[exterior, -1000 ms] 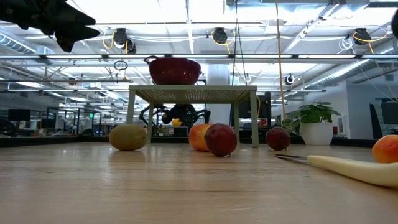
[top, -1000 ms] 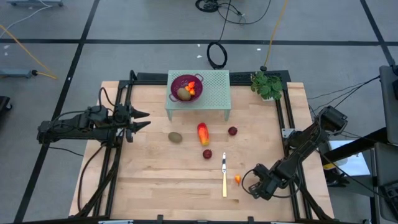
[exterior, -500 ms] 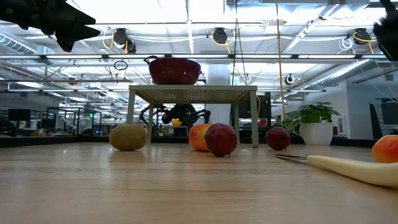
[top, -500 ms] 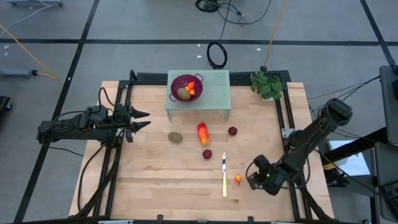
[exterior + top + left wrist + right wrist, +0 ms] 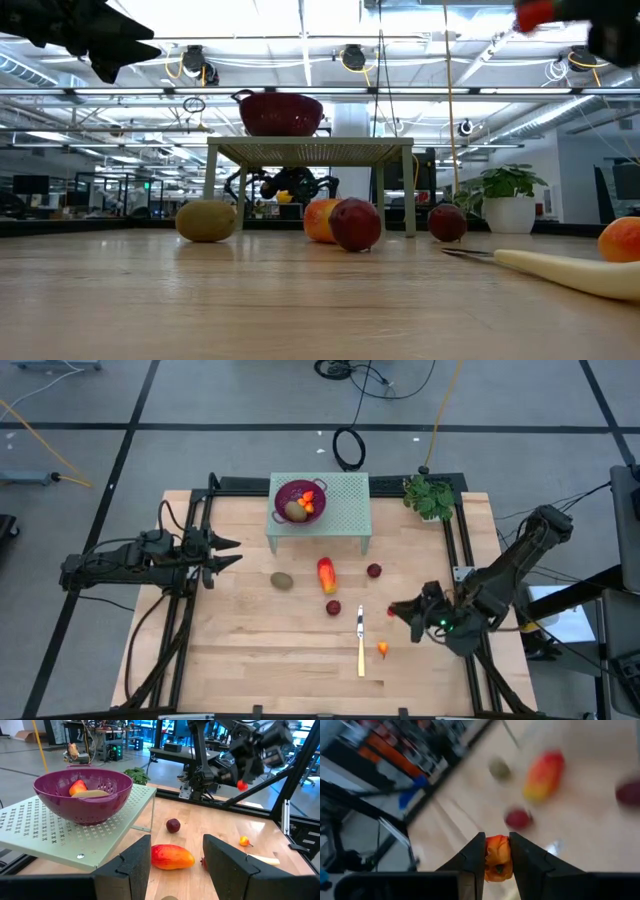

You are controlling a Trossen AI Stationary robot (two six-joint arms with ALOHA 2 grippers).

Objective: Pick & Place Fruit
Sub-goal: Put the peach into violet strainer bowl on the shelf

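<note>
My right gripper (image 5: 394, 609) hangs above the table's near right part, shut on a tiny orange-red fruit piece (image 5: 497, 857). That piece also shows in the left wrist view (image 5: 242, 784). On the table lie a brown-green oval (image 5: 282, 580), a red-orange oblong (image 5: 326, 574), two dark red balls (image 5: 374, 571) (image 5: 332, 607) and another tiny orange piece (image 5: 382, 649). The purple colander (image 5: 298, 500) holds a brown-green oval and orange pieces. My left gripper (image 5: 176, 865) waits open at the table's left side. My right gripper pinches the tiny orange-red piece by its two sides (image 5: 490, 859) between its two fingertips (image 5: 475, 857). The fingers reach nearly level, slanting a little down, toward the table's left. The piece is lifted clear of the table.
The colander stands on a pale green perforated stand (image 5: 345, 500) at the far middle. A yellow-handled knife (image 5: 360, 645) lies near the loose orange piece. A potted plant (image 5: 430, 498) stands at the far right corner.
My right gripper has risen from the near right of the table and gone toward the far edge. It has tipped from pointing down to nearly level, facing the table's left, and carries the tiny piece up clear of the table. The other orange piece has stayed by the knife.
</note>
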